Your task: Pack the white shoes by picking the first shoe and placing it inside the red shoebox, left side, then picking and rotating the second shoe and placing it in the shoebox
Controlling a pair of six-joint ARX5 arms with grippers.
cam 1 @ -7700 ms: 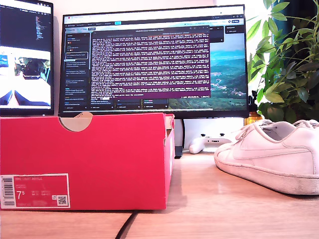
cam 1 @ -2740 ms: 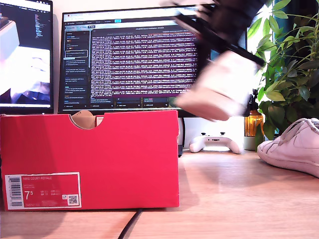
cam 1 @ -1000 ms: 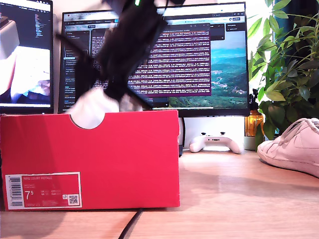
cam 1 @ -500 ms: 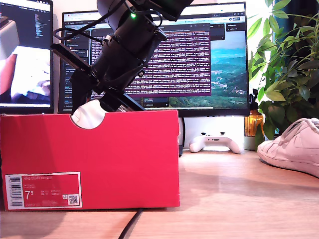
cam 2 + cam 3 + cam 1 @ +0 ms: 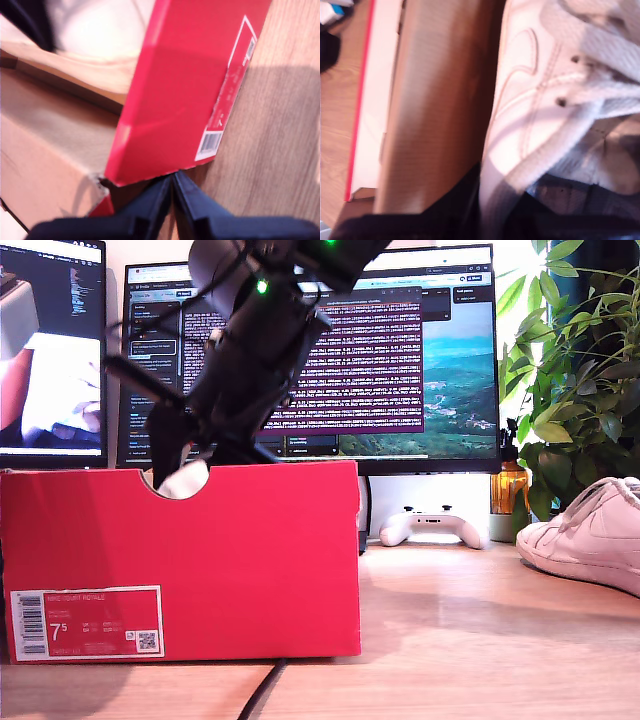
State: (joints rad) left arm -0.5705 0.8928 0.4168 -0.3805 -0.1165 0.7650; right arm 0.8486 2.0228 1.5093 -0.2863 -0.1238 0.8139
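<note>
Cable: a black cable (image 5: 264, 692) lies on the wooden surface (image 5: 450, 640) at the bottom edge of the exterior view, running under the box's front.
Red shoebox: the red shoebox (image 5: 250, 560) fills the exterior view's lower left, with its barcode label (image 5: 85, 622) facing you and a half-round notch (image 5: 176, 480) in its top edge.
First claw: your first claw (image 5: 173, 182) has its dark fingers pressed together on nothing, just outside the box's labelled wall, above the surface.
Second claw: your second claw (image 5: 185, 455) reaches down behind the notch, clamped on the held shoe (image 5: 520, 125).
Held shoe: inside the box against its brown inner wall; a sliver of white shows through the notch.
Other shoe: the other shoe (image 5: 585, 545) sits on the surface at the exterior view's right edge, well apart from the box.
In between: a white game controller (image 5: 432, 527) lies behind the open stretch between box and other shoe.
Far: two monitors (image 5: 400, 360) behind the arm, and a plant (image 5: 575, 370) in the upper right.
</note>
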